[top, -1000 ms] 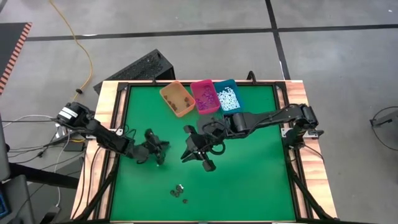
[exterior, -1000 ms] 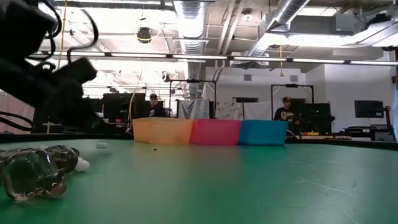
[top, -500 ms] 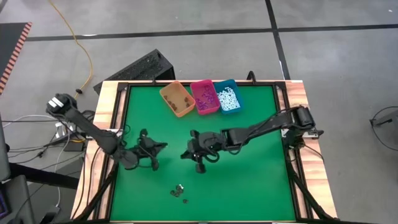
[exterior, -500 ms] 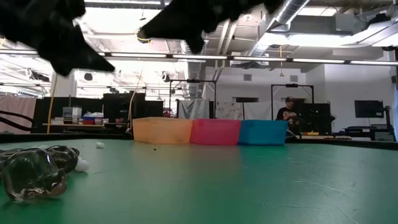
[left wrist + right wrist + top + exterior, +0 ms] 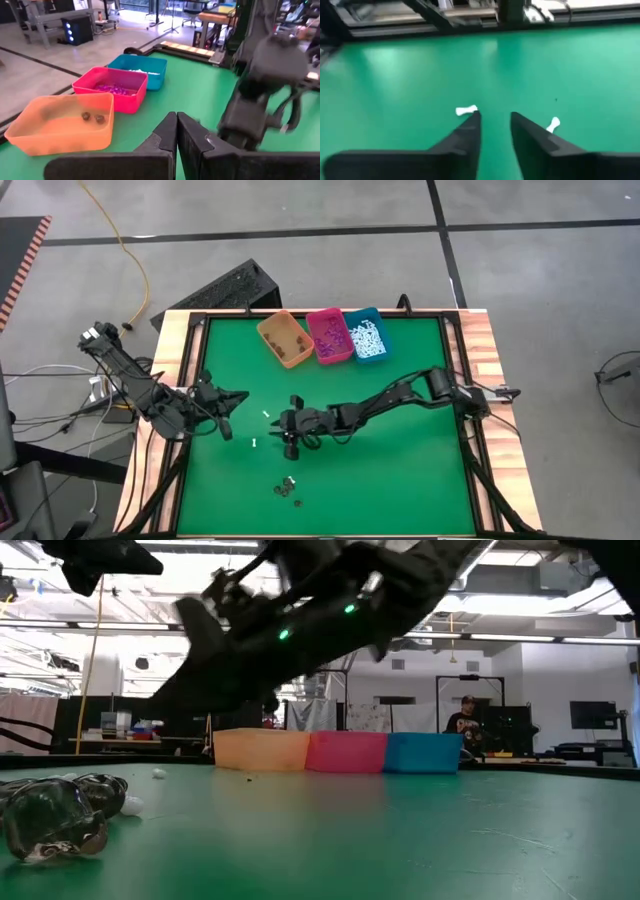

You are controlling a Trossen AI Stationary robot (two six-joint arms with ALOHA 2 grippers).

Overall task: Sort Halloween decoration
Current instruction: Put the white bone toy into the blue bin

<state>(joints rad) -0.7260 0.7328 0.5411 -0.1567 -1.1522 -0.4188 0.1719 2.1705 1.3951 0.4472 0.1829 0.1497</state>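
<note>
Three white sticks (image 5: 265, 415) (image 5: 255, 443) of the Halloween decoration lie on the green mat, one of them by a few dark bits (image 5: 286, 486) nearer the front edge. My right gripper (image 5: 290, 432) hangs low over the mat beside two of the sticks. In the right wrist view it is open (image 5: 495, 120) with nothing between its fingers; one stick (image 5: 466, 110) shows past one fingertip and the other stick (image 5: 553, 124) past the other. My left gripper (image 5: 226, 402) is shut (image 5: 176, 131), raised near the table's left side and pointing across the table.
An orange bin (image 5: 284, 340) with dark bits, a pink bin (image 5: 330, 336) with purple bits and a teal bin (image 5: 366, 334) with white sticks stand side by side at the far edge. In the low view, glassy dark pieces (image 5: 55, 815) lie close by. People stand in the room behind.
My right gripper has come down and moved toward the table's left and near side, ending low beside two of the white sticks. My left gripper has risen and drawn back toward the table's left edge, uncovering those two white sticks on the mat.
</note>
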